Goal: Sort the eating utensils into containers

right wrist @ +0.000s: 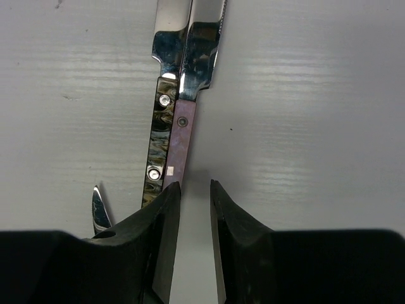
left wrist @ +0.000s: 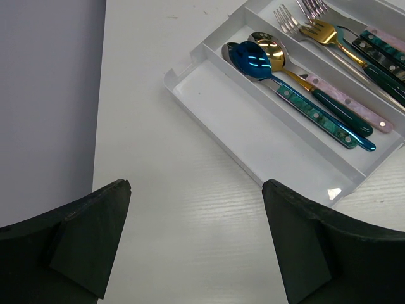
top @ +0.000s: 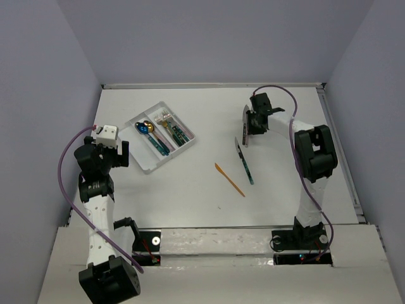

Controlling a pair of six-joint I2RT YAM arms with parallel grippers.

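The white three-compartment tray (top: 147,166) lies at the left. It holds a blue spoon (left wrist: 253,60) and a gold spoon (left wrist: 271,47) in the middle compartment and several forks (left wrist: 316,28) in the far one. The near compartment (left wrist: 253,130) is bare. My left gripper (top: 120,154) is open and empty just left of the tray (left wrist: 196,190). My right gripper (top: 248,126) hovers low over two knives side by side, one dark-handled (right wrist: 157,145) and one pink-handled (right wrist: 180,142). Its jaws (right wrist: 195,183) stand a narrow gap apart, only table between them, the handles under the left finger. An orange utensil (top: 229,179) and a teal-handled knife (top: 245,163) lie mid-table.
A third blade tip (right wrist: 98,209) shows beside my right gripper's left finger. Purple walls close in the white table on three sides. A raised rim runs along the table's right edge (top: 345,164).
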